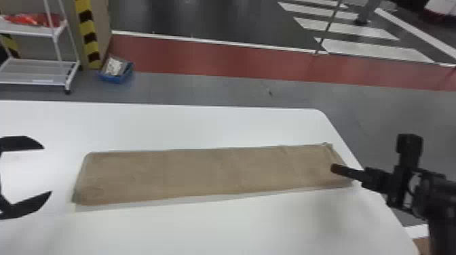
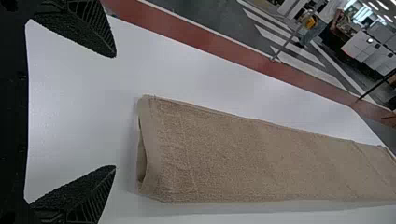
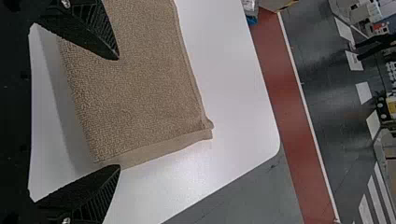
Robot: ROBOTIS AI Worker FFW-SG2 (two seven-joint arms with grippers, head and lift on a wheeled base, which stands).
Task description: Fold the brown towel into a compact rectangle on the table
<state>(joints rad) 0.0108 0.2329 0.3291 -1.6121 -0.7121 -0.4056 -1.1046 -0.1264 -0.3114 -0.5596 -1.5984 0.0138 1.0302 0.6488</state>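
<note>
The brown towel lies flat on the white table as a long, narrow folded strip running left to right. Off its left end, my left gripper stands open, its two fingers spread with bare table between them. My right gripper is over the towel's right end. In the left wrist view, the left gripper faces the towel's folded end without touching it. Seen from the right wrist, the right gripper is open, with the towel beneath and beyond its spread fingers.
The white table has its far edge behind the towel and its slanting right edge close to the towel's right end. On the floor beyond are a white shelf cart and a blue box.
</note>
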